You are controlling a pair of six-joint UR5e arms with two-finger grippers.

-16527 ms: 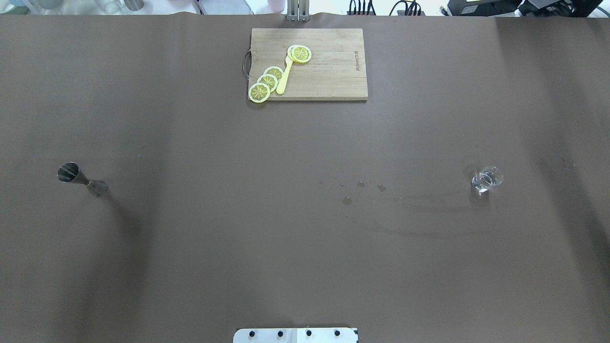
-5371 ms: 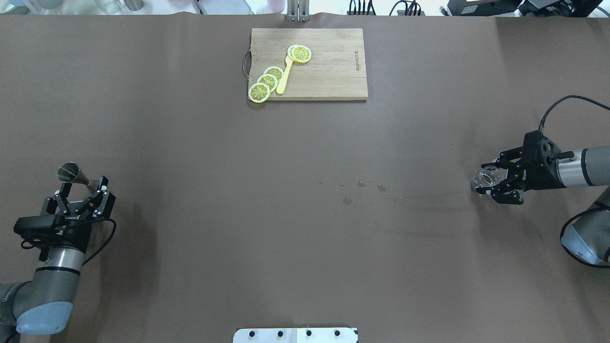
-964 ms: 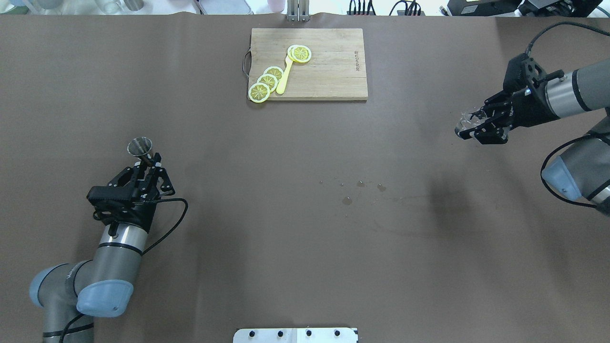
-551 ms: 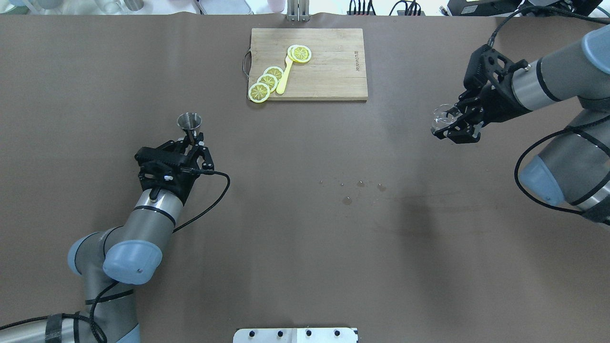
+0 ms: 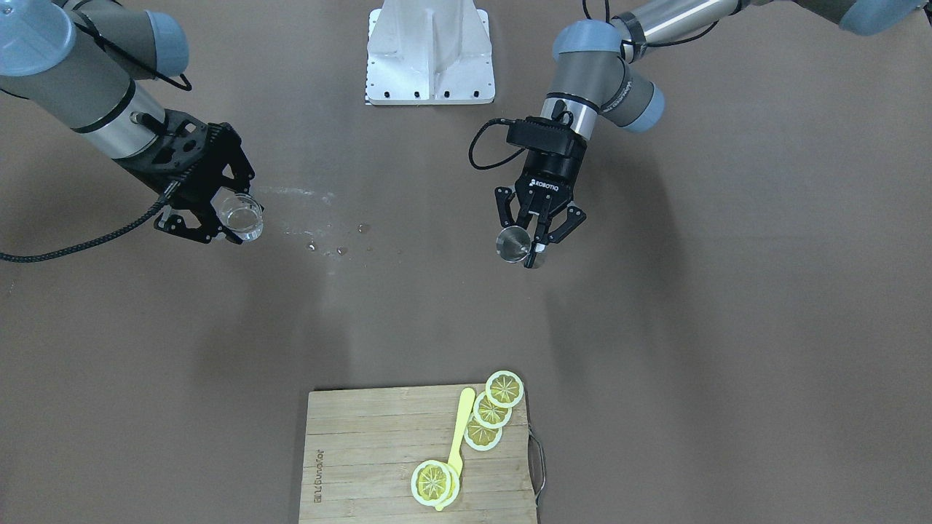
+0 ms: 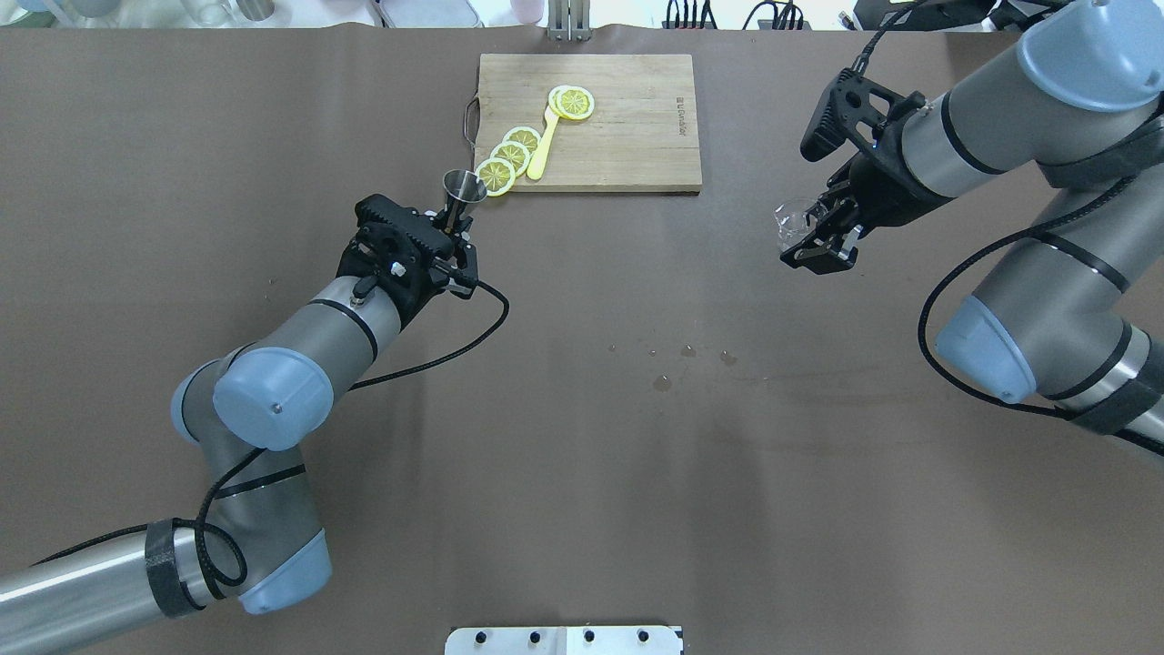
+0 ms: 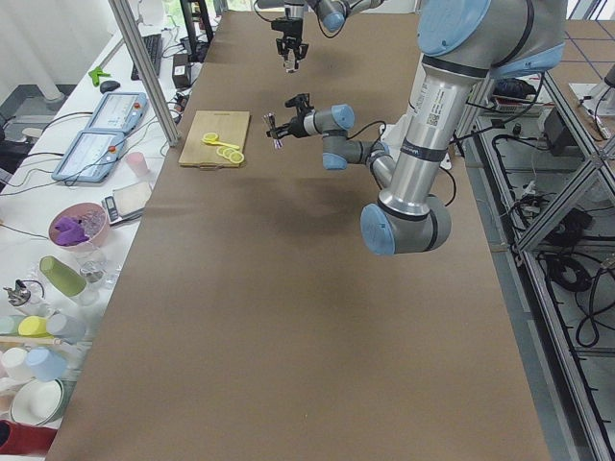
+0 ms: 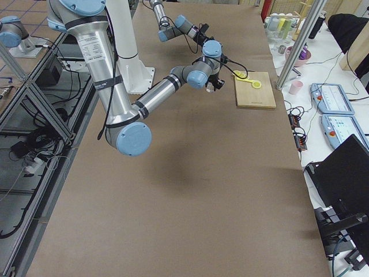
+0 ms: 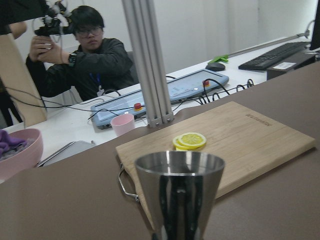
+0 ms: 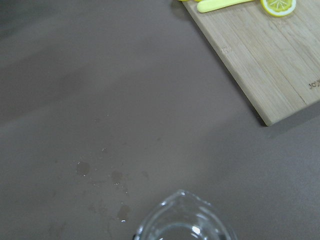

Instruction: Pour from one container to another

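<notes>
The steel jigger hangs upright in the air near the cutting board's front left corner, with my left gripper shut on its waist. It also shows in the front view as the jigger and fills the left wrist view as the jigger. The clear glass cup is lifted off the table to the right of the board, and my right gripper is shut on it. In the front view the cup holds some clear liquid. The cup's lip shows at the bottom of the right wrist view. The two containers are far apart.
A wooden cutting board with lemon slices and a yellow utensil lies at the table's far middle. Small wet spots mark the brown table. A person sits beyond the far edge.
Both arms took hold of their containers, lifted them and carried them inward and toward the board. Since 0.6 s ago the jigger moved right and farther; the cup moved left.
</notes>
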